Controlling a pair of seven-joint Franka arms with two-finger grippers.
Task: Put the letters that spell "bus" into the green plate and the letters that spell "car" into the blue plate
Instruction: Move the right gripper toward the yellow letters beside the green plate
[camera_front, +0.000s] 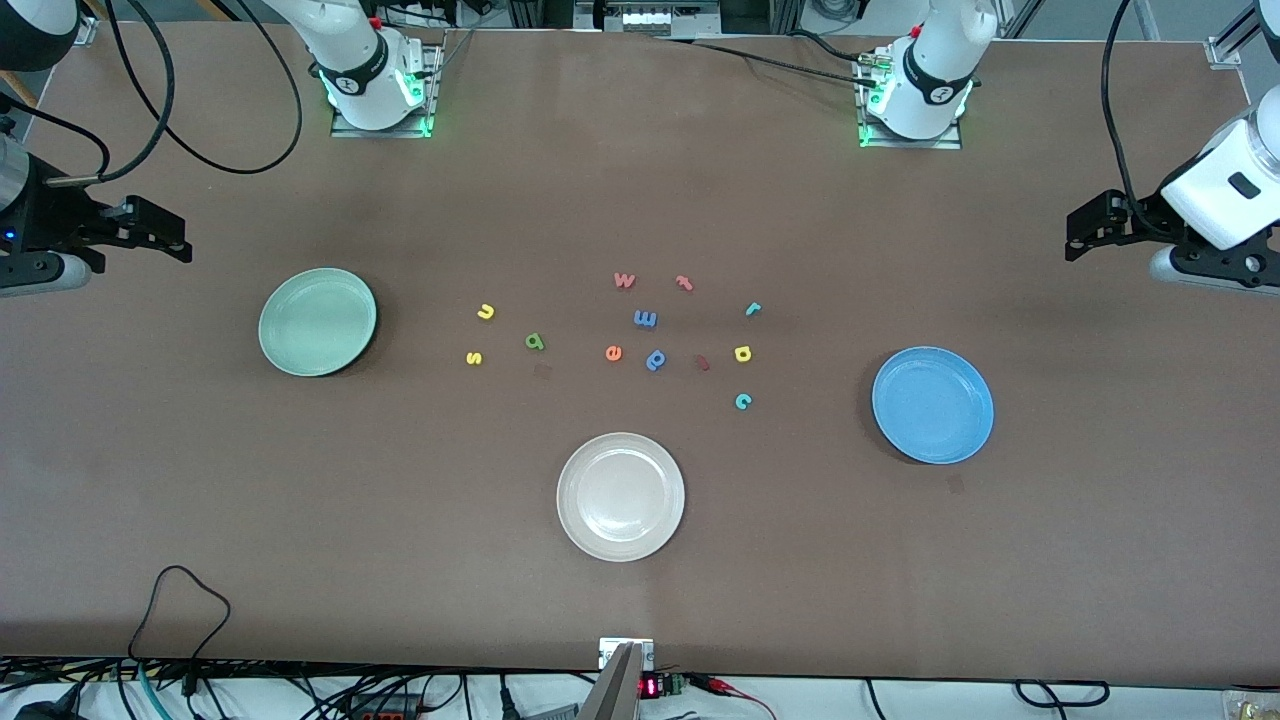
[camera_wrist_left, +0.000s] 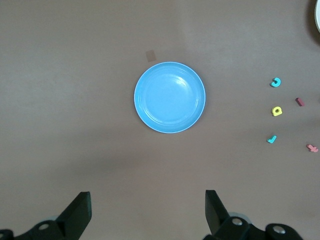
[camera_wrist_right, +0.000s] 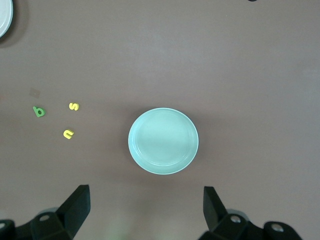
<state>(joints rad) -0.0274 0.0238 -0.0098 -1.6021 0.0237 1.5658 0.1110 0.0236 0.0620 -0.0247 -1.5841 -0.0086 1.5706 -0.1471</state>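
Both arms wait, parked high at the frame's edges, left gripper (camera_wrist_left: 145, 212) and right gripper (camera_wrist_right: 145, 210) spread wide and empty. The green plate (camera_front: 317, 321) mid-left and the blue plate (camera_front: 933, 404) lower right lie bare; tiny b (camera_front: 535, 342), u (camera_front: 485, 312), s (camera_front: 474, 357), c (camera_front: 743, 401), a (camera_front: 742, 353), r (camera_front: 753, 309) dot the centre, untouched.

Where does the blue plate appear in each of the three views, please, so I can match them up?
Front view: the blue plate lies toward the left arm's end of the table.
Left wrist view: the plate sits mid-picture, above the open left hand.
Right wrist view: not in it.
Shared landmark: the teal "c" beside the plate.
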